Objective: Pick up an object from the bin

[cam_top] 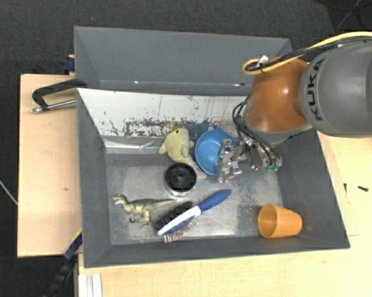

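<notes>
My gripper (230, 167) hangs low at the bin's right rear, its metal fingers right beside the right rim of a blue bowl (208, 151) that stands tilted against the back wall. Nothing shows between the fingers. Left of the bowl lies a pale yellow plush toy (176, 144). In front of that sits a black round disc (181, 177). A blue-handled brush (189, 214) with black bristles lies slantwise before the gripper.
An orange cup (278, 221) lies on its side at the front right. A green toy dinosaur (136, 206) lies at the front left. The orange-covered wrist and grey arm loom over the bin's right rear corner.
</notes>
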Tool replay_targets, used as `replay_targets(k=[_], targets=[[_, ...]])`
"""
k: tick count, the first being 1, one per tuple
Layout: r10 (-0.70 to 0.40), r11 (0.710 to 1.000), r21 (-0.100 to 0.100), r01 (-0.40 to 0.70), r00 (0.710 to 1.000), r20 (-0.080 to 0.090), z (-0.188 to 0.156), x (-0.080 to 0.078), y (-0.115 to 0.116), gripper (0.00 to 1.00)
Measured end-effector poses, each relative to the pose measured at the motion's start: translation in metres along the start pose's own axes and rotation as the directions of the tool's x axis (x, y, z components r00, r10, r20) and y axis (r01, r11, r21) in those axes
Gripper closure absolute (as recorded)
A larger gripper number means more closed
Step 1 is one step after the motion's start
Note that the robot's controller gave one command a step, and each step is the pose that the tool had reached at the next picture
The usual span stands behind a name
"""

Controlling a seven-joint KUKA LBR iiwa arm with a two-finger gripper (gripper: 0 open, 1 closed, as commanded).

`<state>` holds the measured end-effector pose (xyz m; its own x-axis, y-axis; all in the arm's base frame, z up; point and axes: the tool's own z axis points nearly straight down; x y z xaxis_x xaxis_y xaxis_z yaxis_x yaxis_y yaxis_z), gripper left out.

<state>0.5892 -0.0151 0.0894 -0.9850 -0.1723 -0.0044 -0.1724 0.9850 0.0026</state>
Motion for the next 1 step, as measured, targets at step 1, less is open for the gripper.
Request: replay_targets(k=[1], targets=[[0.029, 1.0, 0.004, -0.029, 1.0, 0.011, -0.1425, 0.0042, 0.0083, 1.0]])
